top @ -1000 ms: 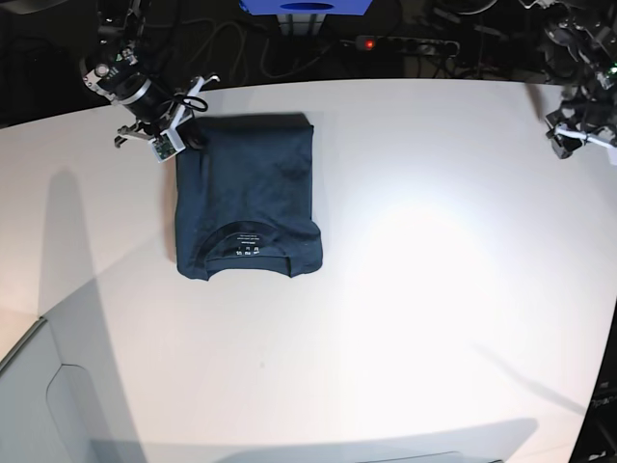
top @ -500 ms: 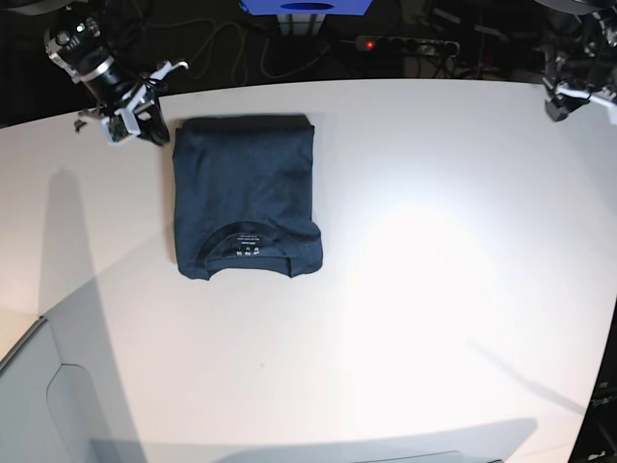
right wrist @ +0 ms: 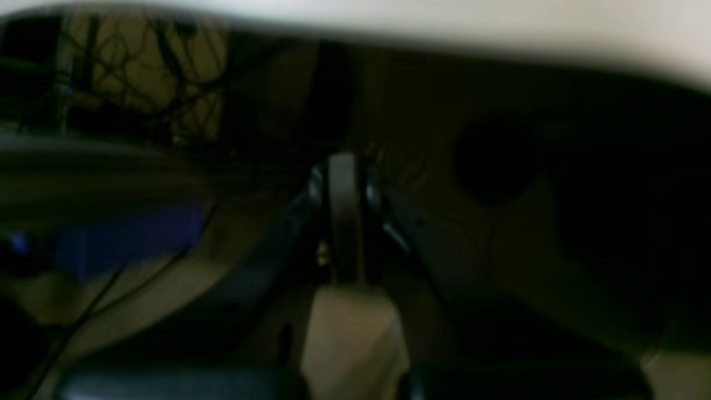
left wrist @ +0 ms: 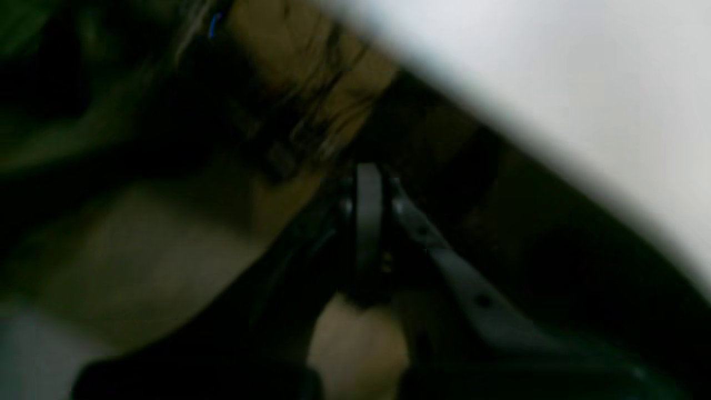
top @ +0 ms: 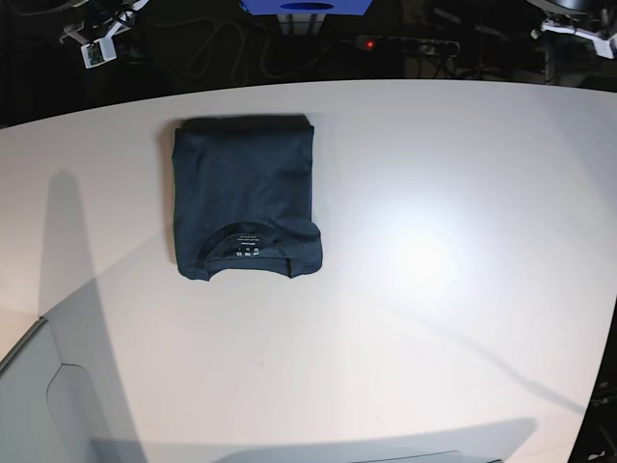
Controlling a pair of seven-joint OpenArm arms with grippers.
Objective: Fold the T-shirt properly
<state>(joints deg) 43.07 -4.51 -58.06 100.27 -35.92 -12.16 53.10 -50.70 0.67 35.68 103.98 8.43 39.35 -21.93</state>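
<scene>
The dark navy T-shirt [top: 245, 198] lies folded into a compact rectangle on the white table [top: 434, 289], with its collar and small printed label [top: 247, 251] facing the near edge. Nothing touches it. My right arm [top: 96, 39] is behind the table's far left corner, and my left arm [top: 578, 25] is at the far right corner; both are mostly out of frame. In the left wrist view my left gripper [left wrist: 369, 180] is shut with nothing in it, hanging past the table edge. In the right wrist view my right gripper [right wrist: 344, 166] is also shut and empty.
Behind the table's far edge are a blue box [top: 304, 6], a power strip with a red light [top: 367, 43] and loose cables [top: 222, 43]. A pale grey panel [top: 39, 395] sits at the near left corner.
Both arms have pulled back off the table toward the far corners. The right arm left the shirt's far left corner. The left gripper has closed. The T-shirt has not moved.
</scene>
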